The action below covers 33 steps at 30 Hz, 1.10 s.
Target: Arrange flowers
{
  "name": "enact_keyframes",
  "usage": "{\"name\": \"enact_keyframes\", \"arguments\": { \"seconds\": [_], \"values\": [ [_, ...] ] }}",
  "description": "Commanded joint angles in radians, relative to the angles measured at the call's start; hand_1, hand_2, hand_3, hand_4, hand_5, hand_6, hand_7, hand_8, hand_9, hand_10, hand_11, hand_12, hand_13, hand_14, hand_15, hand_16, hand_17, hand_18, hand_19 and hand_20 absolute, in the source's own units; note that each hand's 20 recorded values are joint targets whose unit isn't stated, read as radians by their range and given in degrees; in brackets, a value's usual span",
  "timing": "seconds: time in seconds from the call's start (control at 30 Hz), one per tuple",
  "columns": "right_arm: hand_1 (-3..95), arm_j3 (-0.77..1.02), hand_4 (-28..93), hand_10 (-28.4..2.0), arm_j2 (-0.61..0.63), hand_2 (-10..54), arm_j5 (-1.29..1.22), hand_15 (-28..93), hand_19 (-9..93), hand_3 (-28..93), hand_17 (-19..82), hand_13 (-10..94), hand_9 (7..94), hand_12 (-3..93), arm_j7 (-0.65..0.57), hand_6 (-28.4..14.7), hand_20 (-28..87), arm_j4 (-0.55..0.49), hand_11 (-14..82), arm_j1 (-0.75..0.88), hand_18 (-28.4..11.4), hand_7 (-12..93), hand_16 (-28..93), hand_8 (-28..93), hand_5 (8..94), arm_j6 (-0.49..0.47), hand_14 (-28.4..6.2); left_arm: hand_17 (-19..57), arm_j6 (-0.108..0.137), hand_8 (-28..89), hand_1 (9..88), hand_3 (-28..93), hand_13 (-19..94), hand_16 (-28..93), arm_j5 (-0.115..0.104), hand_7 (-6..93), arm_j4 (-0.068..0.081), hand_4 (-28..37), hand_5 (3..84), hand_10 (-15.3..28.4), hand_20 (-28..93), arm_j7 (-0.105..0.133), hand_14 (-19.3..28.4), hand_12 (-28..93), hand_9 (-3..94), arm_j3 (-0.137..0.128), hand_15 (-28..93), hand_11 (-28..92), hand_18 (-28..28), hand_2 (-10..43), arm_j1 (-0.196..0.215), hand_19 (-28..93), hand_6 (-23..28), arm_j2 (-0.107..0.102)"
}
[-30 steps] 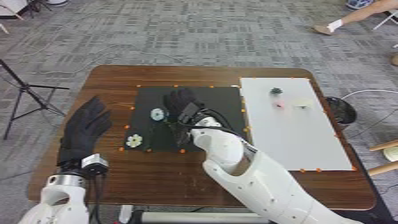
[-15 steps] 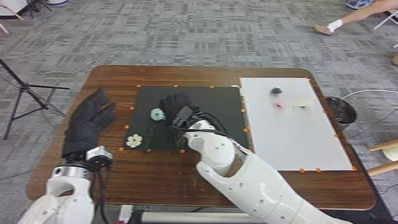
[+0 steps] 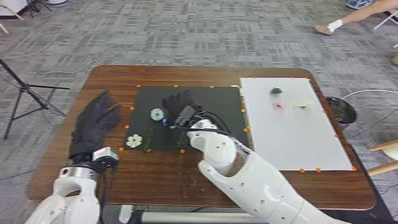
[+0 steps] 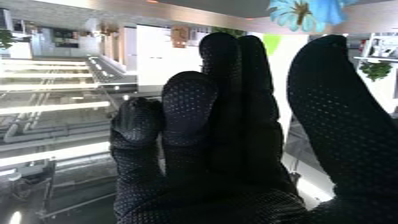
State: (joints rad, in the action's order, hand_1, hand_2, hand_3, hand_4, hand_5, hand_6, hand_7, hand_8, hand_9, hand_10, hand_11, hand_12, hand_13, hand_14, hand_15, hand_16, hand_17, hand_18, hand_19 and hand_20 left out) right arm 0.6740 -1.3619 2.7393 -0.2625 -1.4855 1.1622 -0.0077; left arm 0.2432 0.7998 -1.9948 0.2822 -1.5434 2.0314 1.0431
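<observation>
Over the black mat (image 3: 218, 100), my right hand (image 3: 181, 104) stands open just beside a light-blue flower (image 3: 157, 114). In the right wrist view the right hand (image 4: 235, 125) has its fingers extended and its thumb apart, with nothing held between them; the blue flower (image 4: 304, 12) lies beyond the fingertips. A white flower (image 3: 134, 140) rests near the mat's corner closest to my left arm. On the white board (image 3: 306, 135) are a dark green flower (image 3: 275, 91), a pink flower (image 3: 280, 105) and a pale yellow flower (image 3: 303, 103). My left hand (image 3: 95, 122) is open at the table's left side.
Orange markers line the edges of the mat and the board on the brown table (image 3: 169, 175). A dark bin (image 3: 341, 110) stands beyond the table's right edge, and a black tripod (image 3: 31, 92) is on the floor at the left.
My left hand has shifted a little to the right. The right hand has shifted slightly left over the mat and stays open, while the flowers keep their places.
</observation>
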Motion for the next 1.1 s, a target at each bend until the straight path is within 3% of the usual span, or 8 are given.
{"name": "enact_keyframes", "arguments": {
  "seconds": [0.03,0.3,0.33,0.37,0.5,0.77,0.97,1.1],
  "values": [
    [35.0,0.047,-28,-11.9,0.08,-9.5,-0.039,79,90,85,29,54,55.0,29.1,-0.025,-1.0,57,-0.083,43.9,-0.02,-19.3,43,36,-18,51.5,-0.049,-10.5,-11.6,0.062,-11,24.3,68,22,5,0.024,20.0,0.005,-27.6,27.7,11.5,6,-0.026,14.7,17,26.3,0.054,20,15,21.3,-1.2,-0.087,45,1.8,0.011],
    [31.5,0.215,-28,-15.4,0.217,-9.5,-0.112,78,86,87,23,42,36.7,26.6,-0.159,-6.1,56,-0.114,37.1,-0.029,-20.0,36,28,-15,35.4,-0.138,-13.2,-11.6,0.053,-11,24.3,68,22,5,0.014,19.9,-0.017,-27.8,27.7,11.5,6,-0.003,14.7,17,26.2,0.021,20,15,21.2,-1.3,-0.022,45,1.8,0.017],
    [31.2,0.237,-28,-15.5,0.238,-9.5,-0.116,78,86,87,23,42,36.5,26.3,-0.163,-6.2,56,-0.114,36.5,-0.023,-20.0,35,28,-15,35.2,-0.137,-13.4,-11.6,0.004,-10,24.3,68,22,5,0.007,19.9,-0.035,-27.8,27.7,11.5,6,0.01,14.7,17,26.3,-0.035,20,15,21.3,-1.3,0.044,45,1.8,0.028],
    [31.2,0.254,-28,-15.6,0.261,-9.5,-0.117,78,86,87,23,41,36.7,26.2,-0.166,-6.3,56,-0.114,36.3,-0.016,-20.1,35,27,-15,35.2,-0.129,-13.5,-11.6,-0.019,-10,24.2,68,22,5,0.002,19.9,-0.045,-27.7,27.7,11.5,6,0.02,14.7,17,26.3,-0.061,20,15,21.3,-1.3,0.083,45,1.8,0.035],
    [32.0,0.318,-28,-15.2,0.34,-9.5,-0.1,78,86,86,23,44,40.2,25.8,-0.158,-6.3,56,-0.126,36.0,0.029,-20.4,36,26,-14,37.9,-0.103,-12.8,-11.7,-0.073,-11,24.2,68,22,5,-0.003,19.9,-0.057,-27.7,27.8,11.6,6,0.026,14.7,17,26.3,-0.109,20,15,21.3,-1.3,0.144,45,1.8,0.054],
    [35.8,0.4,-28,-13.4,0.422,-9.5,-0.103,78,87,83,25,49,45.2,26.2,-0.184,-4.2,55,-0.112,40.8,0.098,-20.2,41,28,-16,41.7,-0.113,-10.9,-11.7,-0.094,-10,24.2,68,22,5,-0.007,19.8,-0.06,-27.7,27.6,11.6,6,0.034,14.7,17,26.3,-0.128,20,15,21.3,-1.3,0.163,45,1.7,0.061],
    [55.4,0.413,-28,-13.2,0.438,-9.5,-0.091,77,87,50,25,50,47.0,26.0,-0.191,-3.6,56,-0.092,41.7,0.115,-20.2,42,29,-17,43.3,-0.134,-10.7,-11.7,-0.103,-10,24.3,68,22,5,-0.003,19.8,-0.062,-27.7,27.7,11.5,6,0.036,14.8,17,26.2,-0.137,20,15,21.3,-1.3,0.169,45,1.7,0.065],
    [56.0,0.419,-28,-13.3,0.444,-9.5,-0.082,77,87,49,25,51,48.1,26.0,-0.185,-3.4,56,-0.087,41.9,0.123,-20.2,42,29,-17,44.1,-0.147,-10.6,-11.7,-0.1,-10,24.3,68,22,5,-0.003,19.9,-0.064,-27.8,27.7,11.6,6,0.039,14.7,17,26.3,-0.137,20,15,21.3,-1.3,0.171,45,1.7,0.063]
  ]
}}
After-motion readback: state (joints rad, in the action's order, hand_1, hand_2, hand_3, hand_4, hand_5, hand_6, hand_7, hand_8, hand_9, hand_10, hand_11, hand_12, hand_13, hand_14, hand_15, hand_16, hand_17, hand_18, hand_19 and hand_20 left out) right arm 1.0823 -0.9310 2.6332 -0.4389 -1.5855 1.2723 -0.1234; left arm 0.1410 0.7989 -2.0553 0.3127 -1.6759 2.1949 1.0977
